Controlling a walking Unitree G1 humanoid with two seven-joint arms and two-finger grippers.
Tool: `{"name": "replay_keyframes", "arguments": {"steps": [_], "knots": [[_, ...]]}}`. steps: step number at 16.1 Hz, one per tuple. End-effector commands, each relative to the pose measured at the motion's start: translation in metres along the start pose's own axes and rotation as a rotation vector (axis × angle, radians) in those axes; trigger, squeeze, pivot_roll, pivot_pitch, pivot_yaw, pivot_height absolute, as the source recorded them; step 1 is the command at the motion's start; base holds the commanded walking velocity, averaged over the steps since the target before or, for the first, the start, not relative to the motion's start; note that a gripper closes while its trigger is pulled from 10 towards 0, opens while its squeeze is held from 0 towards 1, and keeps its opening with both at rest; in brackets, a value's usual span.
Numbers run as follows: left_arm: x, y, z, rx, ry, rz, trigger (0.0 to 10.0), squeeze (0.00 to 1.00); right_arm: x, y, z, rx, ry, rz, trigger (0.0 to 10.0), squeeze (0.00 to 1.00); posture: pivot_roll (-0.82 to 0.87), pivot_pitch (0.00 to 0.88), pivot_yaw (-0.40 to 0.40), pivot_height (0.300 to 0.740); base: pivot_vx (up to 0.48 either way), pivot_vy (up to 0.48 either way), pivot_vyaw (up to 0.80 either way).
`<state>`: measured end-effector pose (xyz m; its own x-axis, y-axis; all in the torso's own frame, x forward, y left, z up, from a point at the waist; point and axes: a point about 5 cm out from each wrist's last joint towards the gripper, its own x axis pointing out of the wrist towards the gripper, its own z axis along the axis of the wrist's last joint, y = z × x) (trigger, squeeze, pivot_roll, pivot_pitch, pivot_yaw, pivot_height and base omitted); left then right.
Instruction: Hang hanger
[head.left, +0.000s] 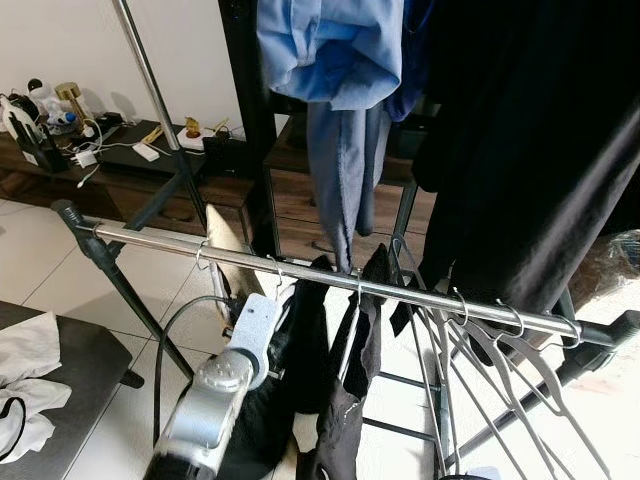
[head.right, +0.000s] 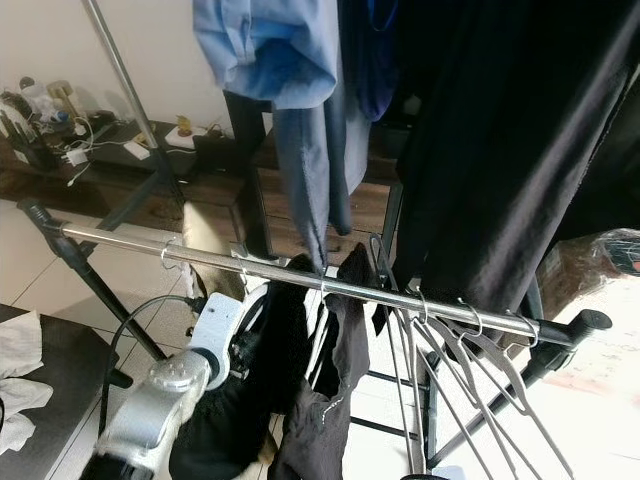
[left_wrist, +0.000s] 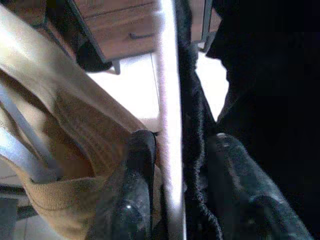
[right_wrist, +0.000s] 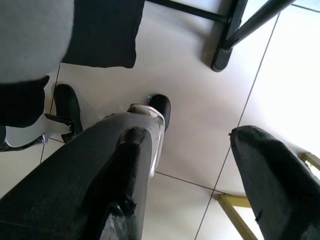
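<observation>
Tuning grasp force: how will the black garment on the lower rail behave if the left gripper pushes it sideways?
Black garment hangs in soft folds, so probably floppy and yielding. Its hook sits on the smooth steel rail, so it likely slides and swings. Left gripper straddles hanger and fabric, so snagging seems possible.

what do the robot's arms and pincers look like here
The left arm is silver metal with a rounded joint cap, a pale speckled wrist block and a black cable looping beside it. The left pincer has two long, matte black fingers. The right pincer has the same black fingers, scuffed at the edges.
</observation>
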<state>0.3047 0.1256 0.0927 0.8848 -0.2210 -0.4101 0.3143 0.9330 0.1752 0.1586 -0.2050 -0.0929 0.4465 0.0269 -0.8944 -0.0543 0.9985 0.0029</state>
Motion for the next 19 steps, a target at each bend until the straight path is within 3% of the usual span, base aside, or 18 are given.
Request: {"name": "replay_keyframes", "arguments": {"steps": [1, 2, 7, 8, 9, 11, 12, 15, 19], "knots": [[-0.011, -0.003, 0.002, 0.046, -0.028, 0.031, 10.0, 1.0, 0.0, 0.001, -0.006, -0.001, 0.019, -0.002, 10.0, 0.0, -0.03, 0.121, -0.015, 0.74, 0.0, 0.0, 0.0], [-0.014, -0.003, 0.003, 0.053, -0.036, 0.037, 10.0, 1.0, 0.0, 0.001, -0.005, -0.001, 0.019, -0.002, 10.0, 0.0, -0.03, 0.12, -0.013, 0.74, 0.0, 0.0, 0.0], [-0.052, 0.002, 0.008, 0.138, -0.162, 0.135, 10.0, 1.0, 0.0, 0.0, -0.005, -0.001, 0.018, 0.0, 10.0, 0.0, -0.01, 0.112, -0.009, 0.74, 0.0, 0.0, 0.0], [-0.068, 0.002, 0.005, 0.146, -0.206, 0.151, 10.0, 0.0, 0.0, 0.0, -0.005, -0.001, 0.019, -0.002, 10.0, 0.0, 0.0, 0.109, -0.009, 0.74, 0.0, 0.0, 0.0], [-0.084, 0.002, -0.001, 0.111, -0.26, 0.159, 10.0, 0.0, 0.0, -0.001, -0.005, -0.001, 0.019, -0.004, 10.0, 0.0, 0.0, 0.103, -0.007, 0.74, 0.0, 0.0, 0.0], [-0.101, 0.005, -0.011, 0.09, -0.29, 0.198, 10.0, 0.0, -0.001, -0.001, -0.005, 0.006, 0.018, -0.009, 10.0, 0.0, 0.0, 0.084, 0.0, 0.74, 0.0, 0.0, 0.0], [-0.108, 0.014, -0.022, 0.084, -0.27, 0.266, 10.0, 0.0, -0.001, -0.001, -0.005, 0.01, 0.018, -0.013, 10.0, 0.0, 0.01, 0.076, 0.004, 0.74, 0.0, 0.0, 0.0], [-0.114, 0.03, -0.031, 0.034, -0.283, 0.384, 10.0, 0.0, 0.0, -0.001, -0.004, 0.012, 0.016, -0.016, 10.0, 0.0, 0.02, 0.061, 0.008, 0.74, 0.0, 0.0, 0.0], [-0.119, 0.023, -0.03, 0.038, -0.341, 0.343, 10.0, 0.0, 0.0, 0.0, -0.004, 0.03, 0.011, -0.014, 10.0, 0.0, 0.02, 0.055, 0.008, 0.74, 0.0, 0.0, 0.0]]}}
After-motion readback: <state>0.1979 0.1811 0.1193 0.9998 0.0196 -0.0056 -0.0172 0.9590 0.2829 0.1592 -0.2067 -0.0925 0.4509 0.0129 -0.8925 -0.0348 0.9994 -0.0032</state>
